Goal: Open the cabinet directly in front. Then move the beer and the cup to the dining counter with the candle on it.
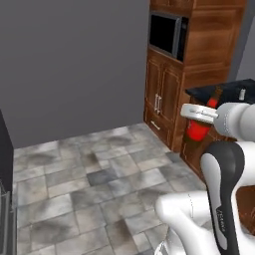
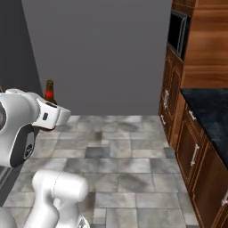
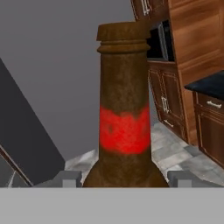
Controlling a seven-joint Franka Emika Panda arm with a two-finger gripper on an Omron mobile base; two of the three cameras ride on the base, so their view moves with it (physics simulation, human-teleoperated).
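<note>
On my screens, item one: one beer, a dark brown bottle with a red band on its neck, standing upright between the two fingertips of my gripper; I count it as gripped, the jaws closed on the bottle's body, held up in the air over the floor. From the right base view the same bottle's neck and cap rise just above the white hand, and from the left base view its red label shows directly below the hand. Item two: one tall wooden unit beyond the gripper and to its right, reddish-brown, holding one built-in black microwave in its upper part. Below the microwave I count two raised-panel doors with two vertical silver handles side by side, and one drawer beneath them. Item three: one black counter, near on the gripper's right, over brown base cabinets with short silver handles; I can make out one such handle in the hand view. Item four: one grey tiled floor under the gripper. Item five: one plain grey wall ahead of it.
</note>
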